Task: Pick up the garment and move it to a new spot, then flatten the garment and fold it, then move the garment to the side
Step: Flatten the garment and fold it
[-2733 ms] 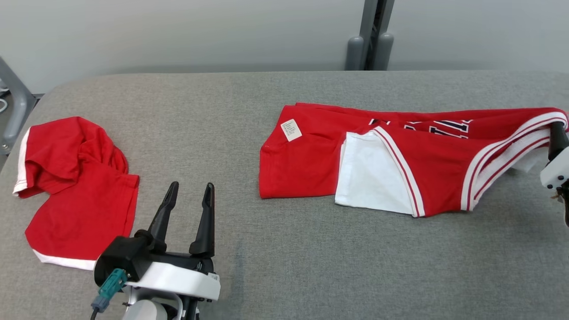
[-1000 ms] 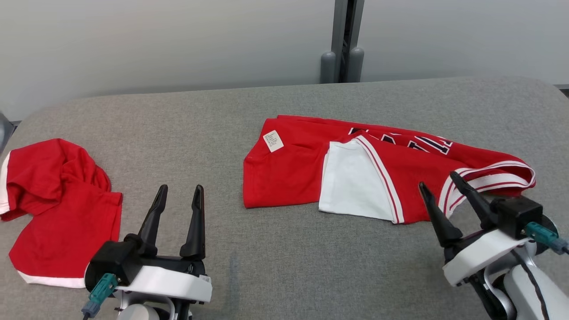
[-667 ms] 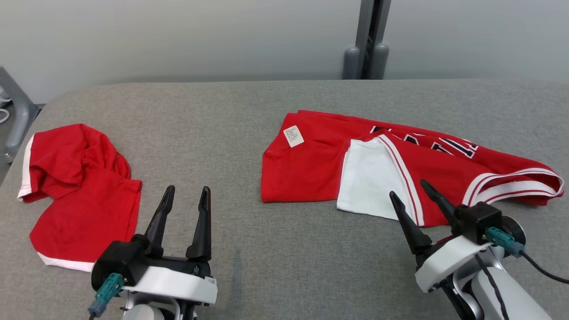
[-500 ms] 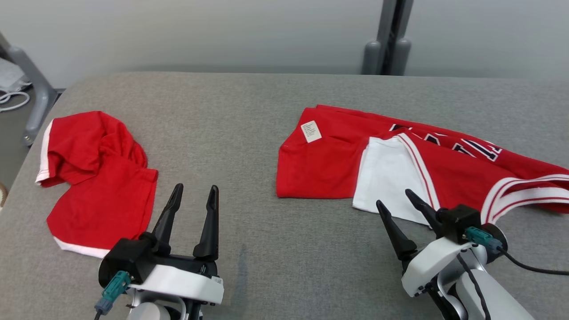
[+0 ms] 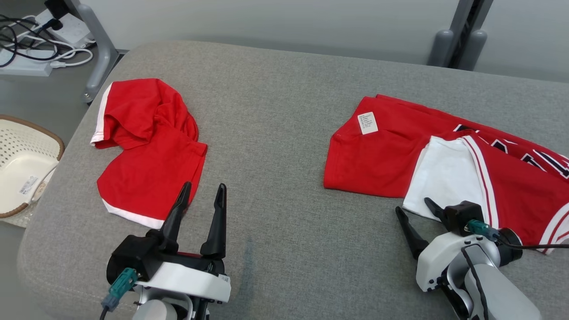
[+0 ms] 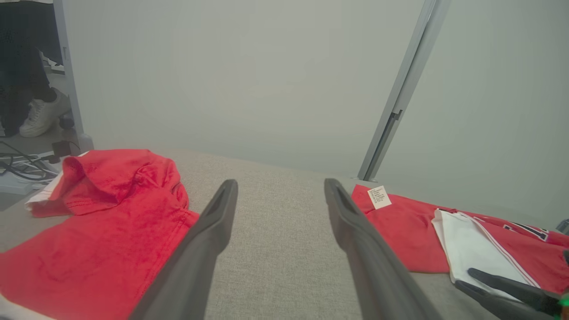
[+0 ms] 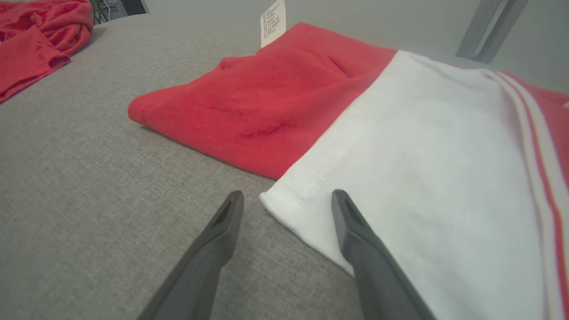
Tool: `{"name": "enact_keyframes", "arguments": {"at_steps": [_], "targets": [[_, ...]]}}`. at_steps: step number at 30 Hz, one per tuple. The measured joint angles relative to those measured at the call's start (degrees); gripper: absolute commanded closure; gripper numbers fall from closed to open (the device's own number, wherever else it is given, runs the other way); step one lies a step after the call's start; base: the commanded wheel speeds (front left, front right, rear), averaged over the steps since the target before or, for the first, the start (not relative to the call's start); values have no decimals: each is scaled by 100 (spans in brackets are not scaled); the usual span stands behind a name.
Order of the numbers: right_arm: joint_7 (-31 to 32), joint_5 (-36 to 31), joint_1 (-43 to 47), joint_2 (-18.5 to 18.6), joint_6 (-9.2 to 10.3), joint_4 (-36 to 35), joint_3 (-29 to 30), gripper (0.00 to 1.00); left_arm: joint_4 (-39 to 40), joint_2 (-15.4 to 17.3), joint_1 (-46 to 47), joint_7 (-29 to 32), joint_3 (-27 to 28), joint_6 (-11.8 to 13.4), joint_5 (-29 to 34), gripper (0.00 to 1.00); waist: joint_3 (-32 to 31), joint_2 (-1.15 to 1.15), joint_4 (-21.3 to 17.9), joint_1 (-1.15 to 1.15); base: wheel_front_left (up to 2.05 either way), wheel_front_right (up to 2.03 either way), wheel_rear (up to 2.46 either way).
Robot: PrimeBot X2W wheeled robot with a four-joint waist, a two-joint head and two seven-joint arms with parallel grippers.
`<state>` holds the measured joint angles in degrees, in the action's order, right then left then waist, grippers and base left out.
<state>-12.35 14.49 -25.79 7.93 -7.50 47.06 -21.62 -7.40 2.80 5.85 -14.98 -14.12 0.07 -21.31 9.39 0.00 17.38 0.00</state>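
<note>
Fingers of the right gripper stand apart with nothing between them, low over the grey padded table. Directly ahead of its tips lies the striped garment, red and spread on the pad. In the right wrist view the hemmed corner of its white panel sits just beyond the gap between the two fingers. Whether the right-hand finger touches the cloth cannot be told. Further ahead and to this gripper's left the red body of the garment lies folded over, with a white care label standing up at its far edge. White and dark red stripes run along the panel on the gripper's right.

The left gripper is spread wide as well and empty, held above bare pad. Ahead of it and to its left lies the plain red garment, crumpled at its far end, with white trim along the near hem, which comes close beside the left-hand finger. The striped garment is well off to this gripper's right.

Off the table edge, far to the left of the left gripper, a white basket sits on the floor. Beyond it a power strip with cables lies beside a grey table leg
</note>
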Motion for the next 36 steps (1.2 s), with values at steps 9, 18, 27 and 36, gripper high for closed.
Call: {"name": "enact_keyframes", "arguments": {"at_steps": [9,18,27,36], "targets": [[-45,-69,-245,-71,0,528,170,100,25,0,42,0,-57,35,-46,0,96,0,166,0,0,0,0],[-87,-34,-294,-242,0,760,96,100,-56,0,19,0,89,1,66,0,-33,0,-141,0,0,0,0],[307,667,147,-236,-1,244,-547,100,-65,-2,-129,-1,266,-33,175,0,-328,0,-822,0,0,0,0],[1597,1621,776,1199,-1,-1114,-867,100,-37,-3,-184,-1,371,-48,204,0,-476,0,-1692,0,0,0,0]]}}
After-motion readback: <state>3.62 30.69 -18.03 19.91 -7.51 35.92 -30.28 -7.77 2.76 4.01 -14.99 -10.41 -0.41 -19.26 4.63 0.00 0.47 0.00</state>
